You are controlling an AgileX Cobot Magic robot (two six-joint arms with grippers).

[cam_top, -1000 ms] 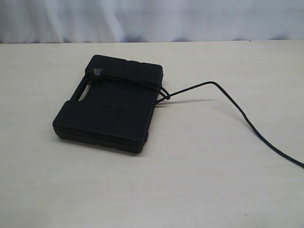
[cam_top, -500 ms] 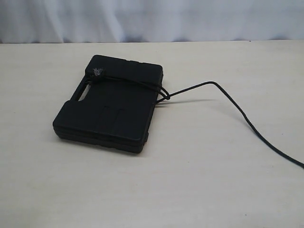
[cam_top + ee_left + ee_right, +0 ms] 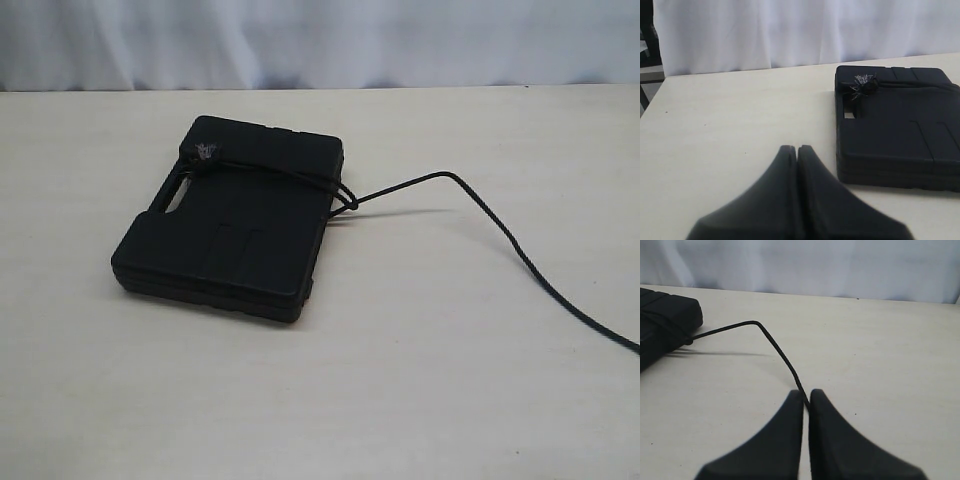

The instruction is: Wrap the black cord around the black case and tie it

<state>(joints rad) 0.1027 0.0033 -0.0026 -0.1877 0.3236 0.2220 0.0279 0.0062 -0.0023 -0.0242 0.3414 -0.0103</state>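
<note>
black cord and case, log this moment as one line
black cord: over black case top, tail raised | right gripper: shut on cord | left gripper: shut, empty, off case

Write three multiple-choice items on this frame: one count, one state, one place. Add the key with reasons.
1. Besides the black cord, what lies on the table? A. one black case; B. two black cases; C. three black cases.
2. The right gripper is: A. open above the cord; B. shut on the case; C. shut on the cord.
3. Where is the cord's frayed tuft? A. on the bare table; B. on the case, by its handle slot; C. in the right gripper.

Key: 1 A, only one case shows in the exterior view; 2 C, the cord runs in between its closed fingertips; 3 B, the tuft sits on the case's top beside the slot.
</note>
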